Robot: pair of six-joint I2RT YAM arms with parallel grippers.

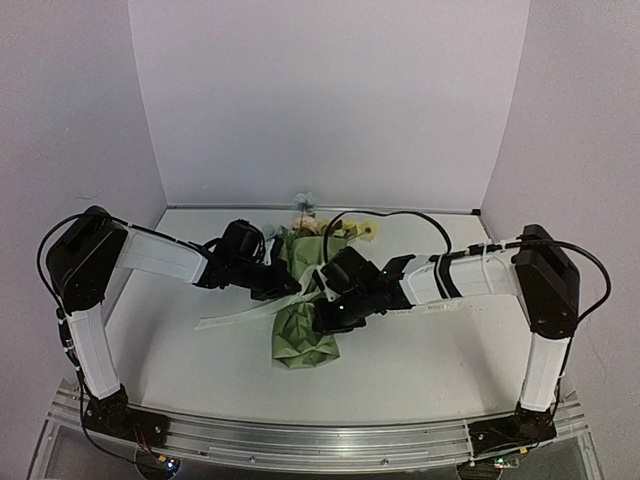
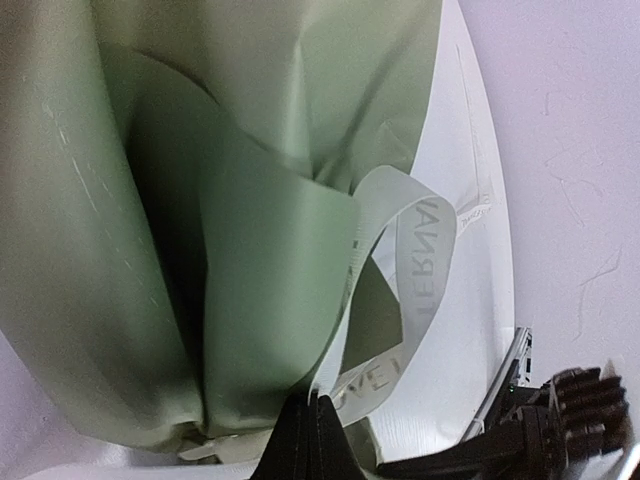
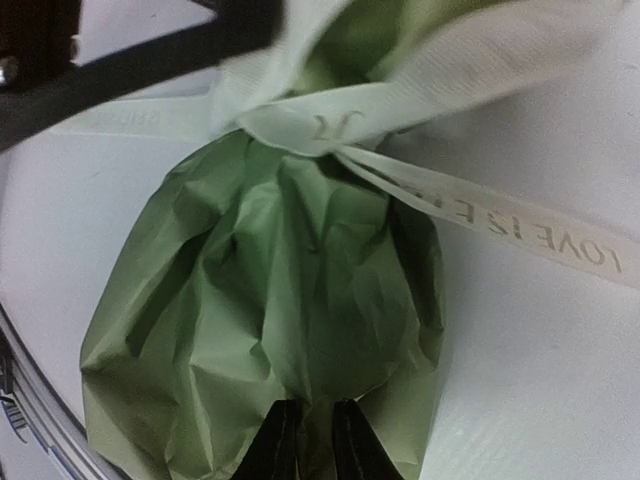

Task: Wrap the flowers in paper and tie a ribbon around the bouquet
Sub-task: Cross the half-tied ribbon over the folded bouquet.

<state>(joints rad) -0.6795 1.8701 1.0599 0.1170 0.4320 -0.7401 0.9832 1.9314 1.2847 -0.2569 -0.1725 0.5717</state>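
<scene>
My left claw (image 2: 312, 425) is clenched tight. The narrow cream ribbon (image 2: 425, 260) with dark lettering runs into its tips and is pinched there. My right claw (image 3: 312, 435) is nearly closed with a thin gap, its tips against the crumpled stem end of the olive-green paper-cone bouquet (image 3: 260, 300). I cannot tell whether it nips a fold. The bouquet lies on the white surface (image 1: 440, 350) between my arms, the ribbon crossed round its neck.

Plain white table (image 1: 450, 370) boxed in by pale lilac walls (image 1: 330, 100) on three sides. Aluminium rail (image 1: 320, 437) along the near edge, soft even light.
</scene>
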